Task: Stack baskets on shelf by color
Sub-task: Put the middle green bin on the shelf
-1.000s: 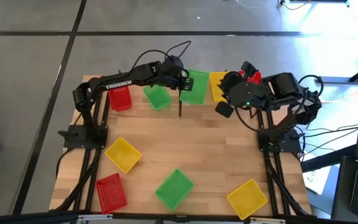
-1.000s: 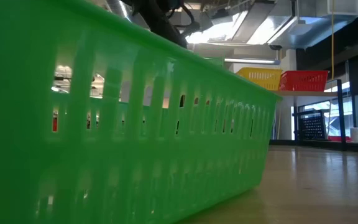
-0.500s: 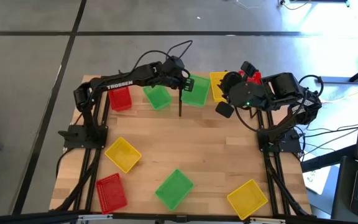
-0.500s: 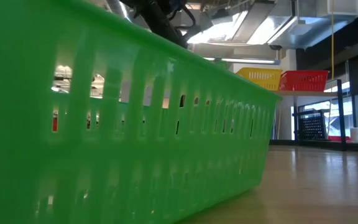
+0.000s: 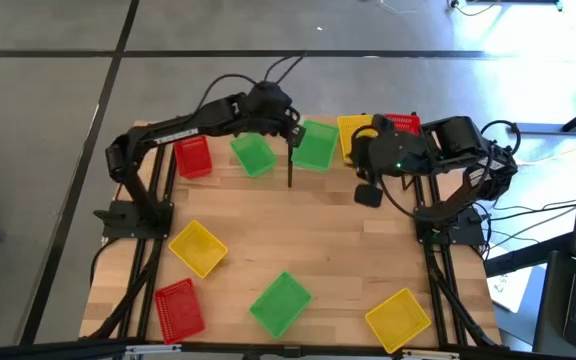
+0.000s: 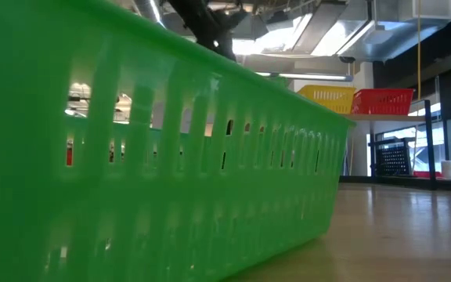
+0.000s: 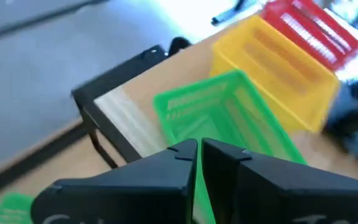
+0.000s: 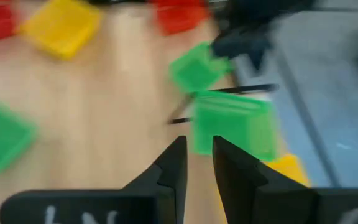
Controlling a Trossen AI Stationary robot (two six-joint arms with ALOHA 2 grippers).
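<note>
- Shelf (image 5: 360,143) at the far edge of the table (image 5: 298,225), between the two arms; pale board, thin dark post (image 5: 290,165) at its left end.
- Three baskets on the shelf, side by side: green basket (image 5: 314,144) nearest the post, yellow basket (image 5: 352,137) next, red basket (image 5: 400,124) last, partly hidden under the right arm.
- Left wrist view gives the same row: green (image 7: 241,124), yellow (image 7: 272,71), red (image 7: 312,31) beyond.
- Left gripper (image 5: 284,128) hangs just above the green basket's left edge, by the post. Fingers nearly pressed together, only a thin slit between them (image 7: 199,165); nothing pinched.
- Right gripper (image 5: 366,190) over bare table in front of the shelf, near its right half. Fingers slightly apart with a narrow gap (image 8: 197,165); empty.
- Off the shelf, far left of the table: second red basket (image 5: 192,157) and second green basket (image 5: 253,155), close to each other, the green one just left of the post.
- Near half of the table: loose yellow basket (image 5: 198,248) at left, third red basket (image 5: 179,308) at the near-left corner, third green basket (image 5: 280,303) near centre, tilted; third yellow basket (image 5: 399,318) at near right.
- Low view is mostly filled by the wall of that near green basket (image 6: 155,157); yellow and red baskets show on the shelf behind.
</note>
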